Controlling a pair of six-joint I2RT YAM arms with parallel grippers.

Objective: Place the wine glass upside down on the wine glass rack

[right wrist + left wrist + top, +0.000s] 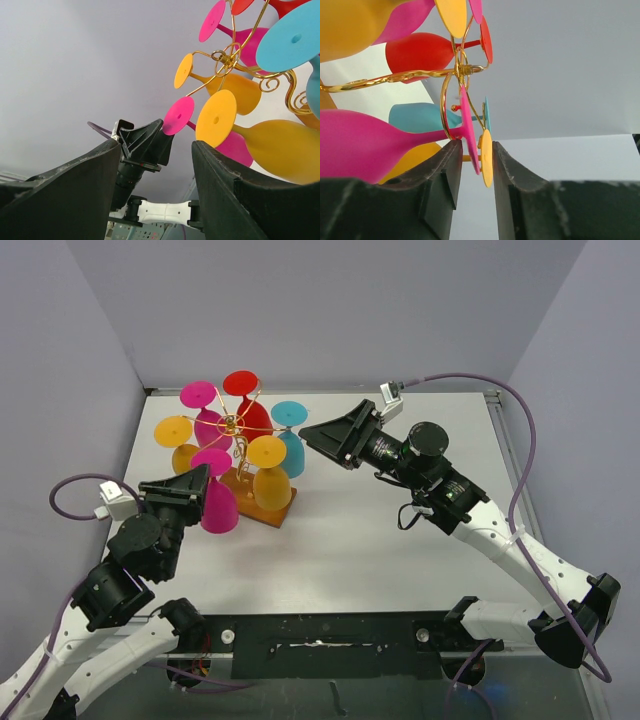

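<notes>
Fingers spread round the foot of the pink wine glass [365,142] at lower centre, the left gripper [475,148] could drag it off the wine glass rack [395,77] when retreating; the right gripper [156,144] gapes empty.

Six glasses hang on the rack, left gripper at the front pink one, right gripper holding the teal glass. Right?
No: the right gripper holds nothing; its jaws stand open, apart from the teal glass, as the right wrist view shows. The rest is right.
</notes>
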